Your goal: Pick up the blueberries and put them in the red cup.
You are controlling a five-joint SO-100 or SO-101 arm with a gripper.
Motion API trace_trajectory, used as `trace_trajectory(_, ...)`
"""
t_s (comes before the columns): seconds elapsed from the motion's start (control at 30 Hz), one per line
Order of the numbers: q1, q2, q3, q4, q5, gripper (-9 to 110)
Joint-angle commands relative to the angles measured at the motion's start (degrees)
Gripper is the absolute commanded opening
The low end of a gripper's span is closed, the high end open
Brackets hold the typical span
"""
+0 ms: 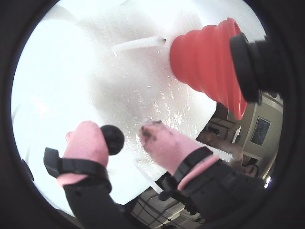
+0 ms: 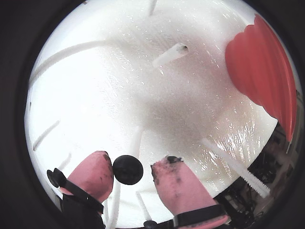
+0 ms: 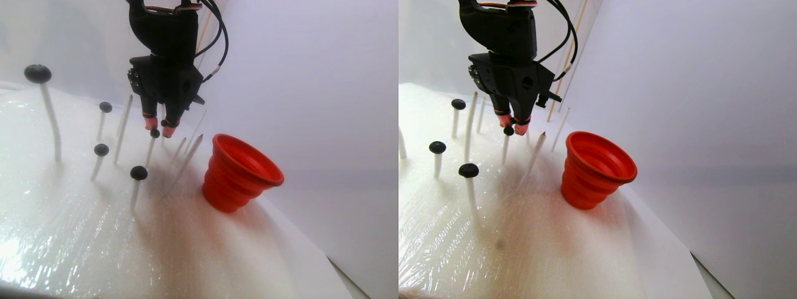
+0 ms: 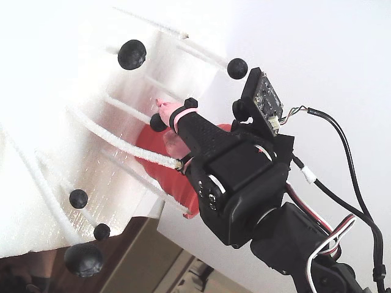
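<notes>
pink-capped fingertips (image 1: 88, 140) of the gripper (image 2: 131, 174) stand apart, jaws spread, with one berry (image 2: 127, 169) in the gap between them. in both wrist views the berry sits against the left pad; the right pad (image 1: 164, 143), smeared dark at its tip, stays clear of it. whether the berry is truly pinched or only resting on its white stick, cannot tell; nothing is clamped from both sides.

cup (image 1: 209, 62), red and ribbed, lies up and to the right of the fingers in a wrist view, well apart from them, its rim turned toward the right edge. in the stereo pair the cup (image 3: 240, 171) stands on the shiny white surface (image 3: 75, 237), right of and below the gripper (image 3: 159, 128).

other berries sit on upright white sticks left of the hand in the stereo pair: one high (image 3: 37, 73), others lower (image 3: 138, 172). several sticks (image 1: 138, 44) are bare. fixed view shows the black arm (image 4: 244, 183) reaching in among the sticks, cup partly hidden behind it.
</notes>
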Motion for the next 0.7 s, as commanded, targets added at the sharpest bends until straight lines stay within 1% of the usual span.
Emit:
trace_trajectory(0.0, 0.88, 1.05, -0.79, -0.88, 1.14, 16)
trace_trajectory(0.67, -1.05, -0.44, -1.05, -1.49, 2.72, 16)
